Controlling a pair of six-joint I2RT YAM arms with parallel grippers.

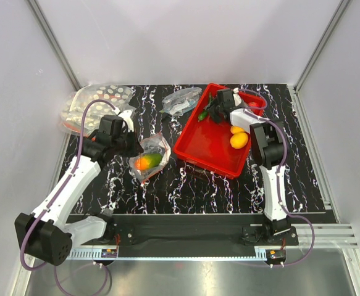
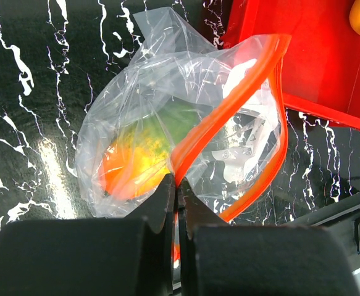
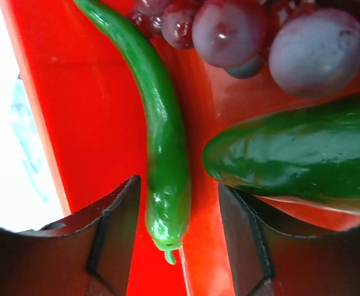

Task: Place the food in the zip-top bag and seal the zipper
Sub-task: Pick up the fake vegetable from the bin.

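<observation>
Black marbled table [image 1: 198, 185] | left gripper [image 2: 177, 185] pinched on orange zipper [image 2: 229, 105] of zip-top bag [image 1: 155, 145], frame centre-left, mango [image 2: 130, 166] inside | right gripper [image 3: 178, 194] spread astride thin green vegetable [image 3: 161, 123] in red tray [image 1: 207, 145]

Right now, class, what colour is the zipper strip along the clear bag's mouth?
The zipper is orange-red, clearest in the left wrist view.

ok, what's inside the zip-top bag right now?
Inside the zip-top bag: one orange-yellow-and-green mango. Wrinkles and glare hide anything behind it.
</observation>
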